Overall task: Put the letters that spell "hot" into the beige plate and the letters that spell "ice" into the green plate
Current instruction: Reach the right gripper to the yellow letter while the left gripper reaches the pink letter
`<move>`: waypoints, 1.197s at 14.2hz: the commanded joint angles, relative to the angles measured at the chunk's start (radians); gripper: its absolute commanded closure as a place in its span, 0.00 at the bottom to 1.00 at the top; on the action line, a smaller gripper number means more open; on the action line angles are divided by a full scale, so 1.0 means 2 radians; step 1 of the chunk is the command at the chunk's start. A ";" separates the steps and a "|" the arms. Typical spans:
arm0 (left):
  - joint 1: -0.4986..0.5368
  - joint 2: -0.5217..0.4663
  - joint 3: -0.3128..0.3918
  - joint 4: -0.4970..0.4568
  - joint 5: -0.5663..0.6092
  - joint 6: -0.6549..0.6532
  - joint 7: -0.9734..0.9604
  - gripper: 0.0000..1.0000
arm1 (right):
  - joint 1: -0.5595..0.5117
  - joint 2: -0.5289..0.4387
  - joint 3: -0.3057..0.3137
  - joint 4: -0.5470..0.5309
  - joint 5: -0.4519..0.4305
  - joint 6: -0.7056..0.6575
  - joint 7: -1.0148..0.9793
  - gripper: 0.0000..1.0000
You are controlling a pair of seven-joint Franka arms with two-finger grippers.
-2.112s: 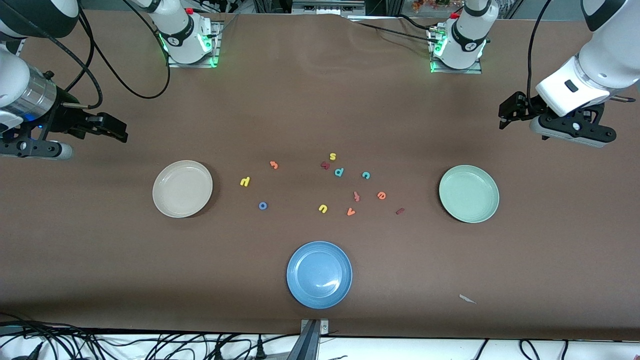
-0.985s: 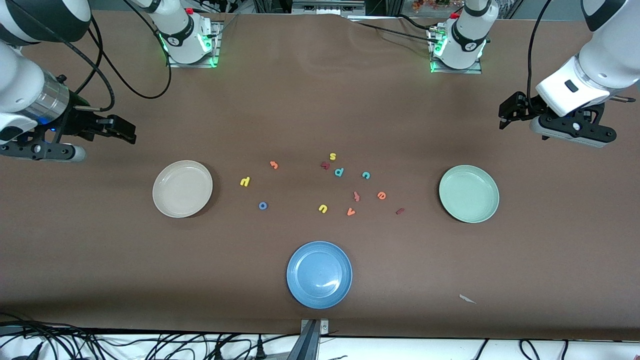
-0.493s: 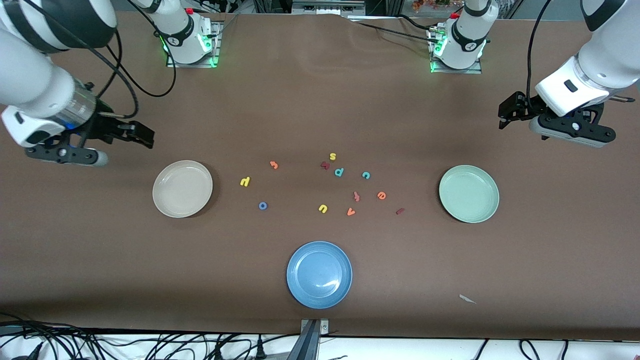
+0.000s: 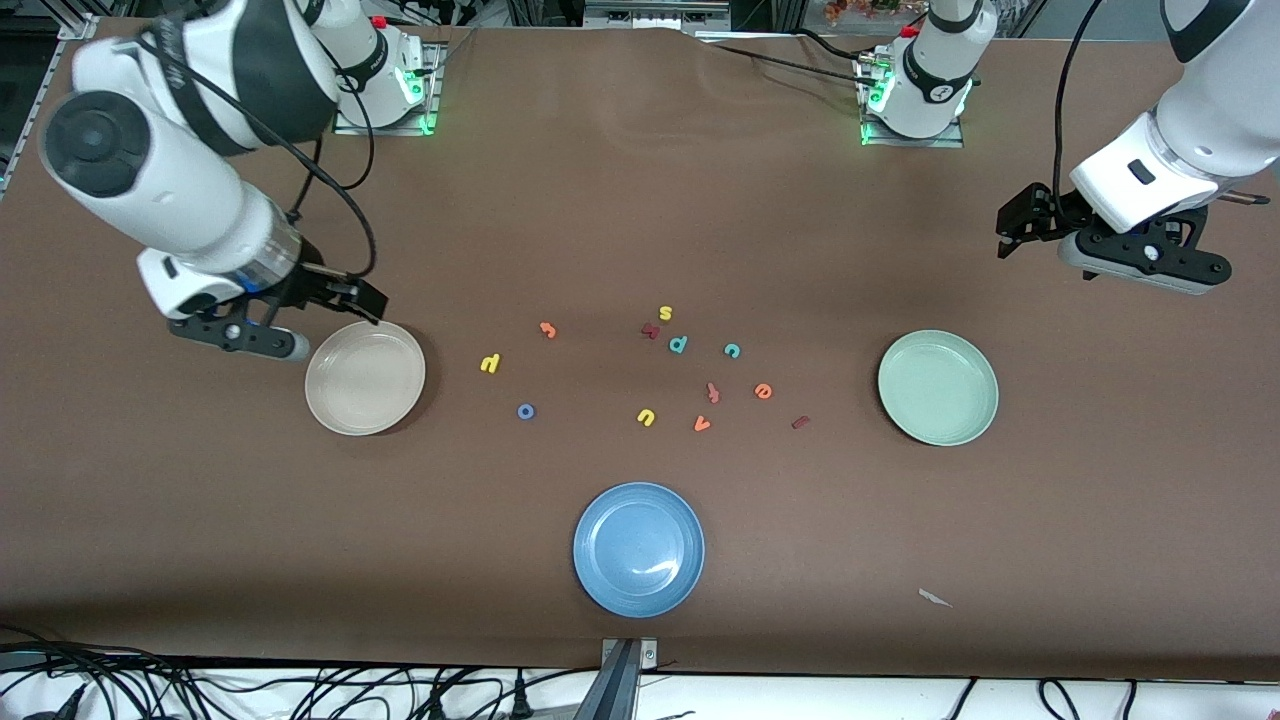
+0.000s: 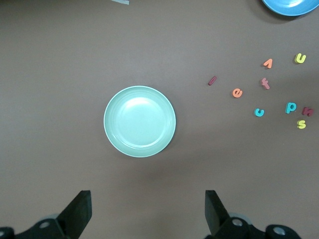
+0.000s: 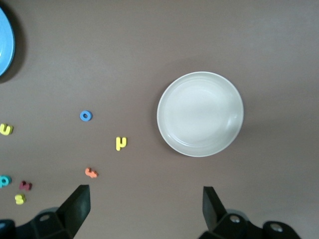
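Right gripper [image 4: 345,300] hangs empty, jaws wide, over the round cream-beige plate [image 4: 365,377]'s rim, so it's closest to the small yellow toy h [image 4: 489,363]. Left gripper [image 4: 1015,228] waits, jaws wide.

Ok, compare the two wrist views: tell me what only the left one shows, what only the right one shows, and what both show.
Only the left wrist view shows the green plate, the dark red i, the orange e, the teal c and the orange v.

Only the right wrist view shows the beige plate, the blue o, the yellow h and the orange t.

Both show the blue plate, the yellow u, the teal p, the yellow s and brown tabletop, plus their own open tool.
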 commanded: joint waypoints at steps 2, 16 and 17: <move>-0.001 0.004 -0.002 0.009 0.015 -0.008 -0.005 0.00 | 0.021 -0.006 -0.002 -0.066 -0.001 0.072 0.057 0.00; -0.013 0.176 -0.003 0.079 0.007 -0.004 -0.003 0.00 | 0.070 0.142 -0.002 -0.135 0.001 0.322 0.188 0.00; -0.013 0.196 -0.003 0.099 0.007 -0.004 -0.003 0.00 | 0.070 0.151 -0.002 -0.135 0.002 0.333 0.188 0.00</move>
